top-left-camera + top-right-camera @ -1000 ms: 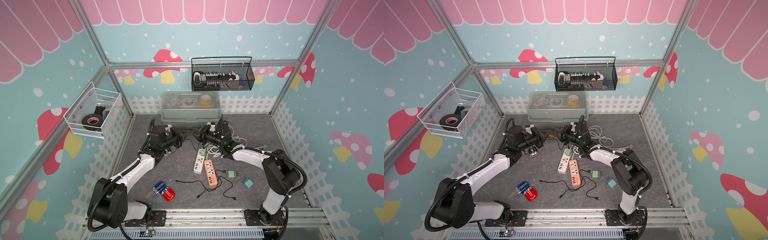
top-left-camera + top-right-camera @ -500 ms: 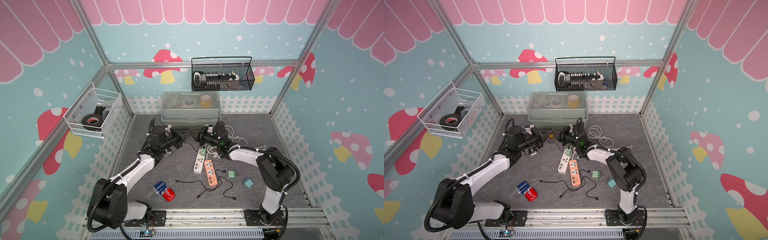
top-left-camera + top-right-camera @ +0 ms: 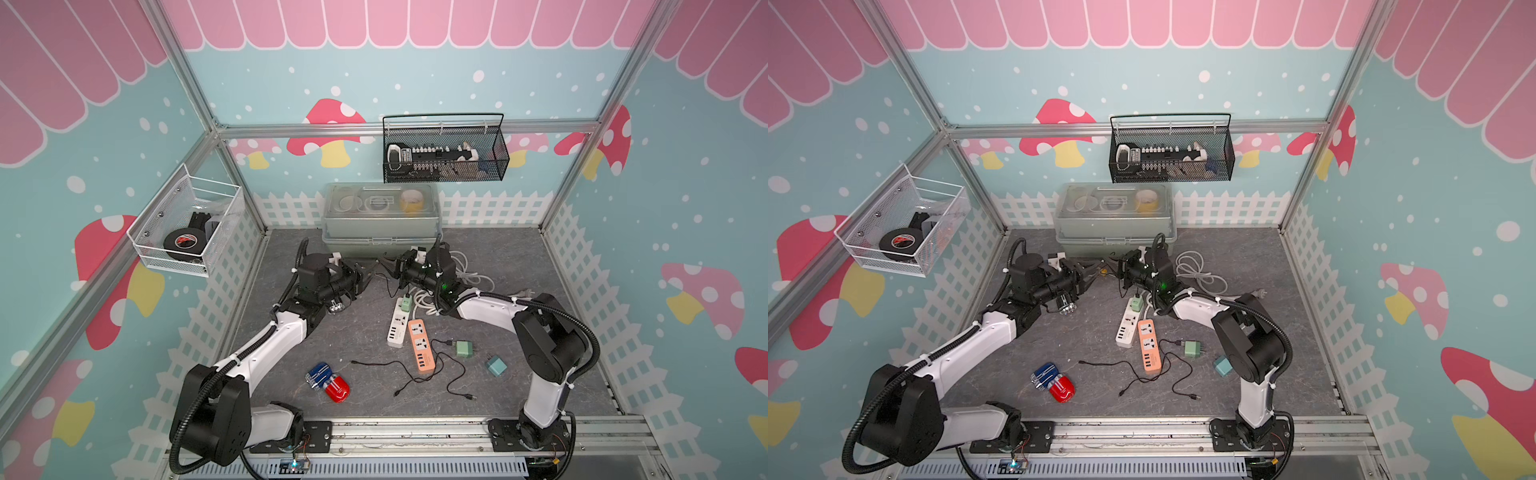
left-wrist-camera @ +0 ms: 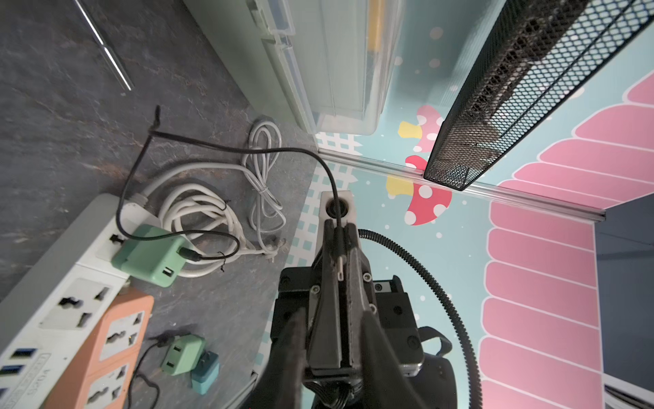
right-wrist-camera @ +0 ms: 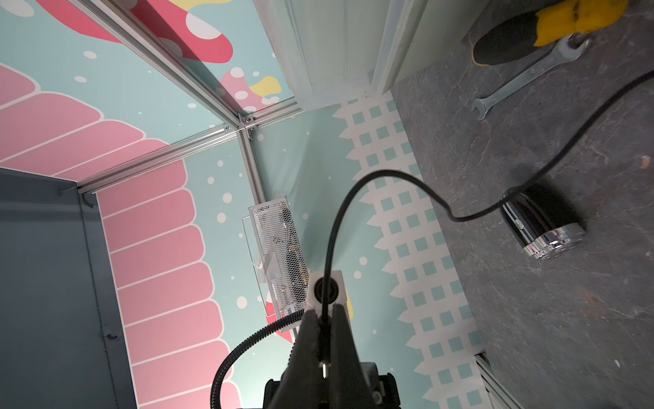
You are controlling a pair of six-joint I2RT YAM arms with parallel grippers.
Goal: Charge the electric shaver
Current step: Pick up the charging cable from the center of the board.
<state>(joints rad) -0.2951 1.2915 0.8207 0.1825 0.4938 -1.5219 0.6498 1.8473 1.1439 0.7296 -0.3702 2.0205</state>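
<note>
The electric shaver (image 3: 336, 308) (image 5: 541, 230), black with a chrome head, lies on the grey table just below my left wrist. A thin black charging cable (image 4: 226, 147) (image 5: 354, 191) runs from a green charger (image 4: 152, 255) plugged into the white power strip (image 3: 397, 328). My right gripper (image 5: 325, 315) (image 3: 388, 270) is shut on the cable's plug end, in the air in front of the grey box. Facing it tip to tip, my left gripper (image 4: 335, 318) (image 3: 368, 277) is open. Its fingers (image 4: 292, 350) stand on either side of the right gripper's shut fingers.
A grey lidded box (image 3: 380, 224) stands right behind both grippers, with a wrench (image 5: 527, 78) beside it. An orange power strip (image 3: 422, 345), loose black cables (image 3: 415, 374), two small adapters (image 3: 464, 348) and a blue and red item (image 3: 328, 382) lie nearer the front. Coiled white cord (image 3: 469, 274) lies behind the right arm.
The right gripper moved in towards the left one and closed on the plug end of the cable. The left gripper, shut before, has opened.
</note>
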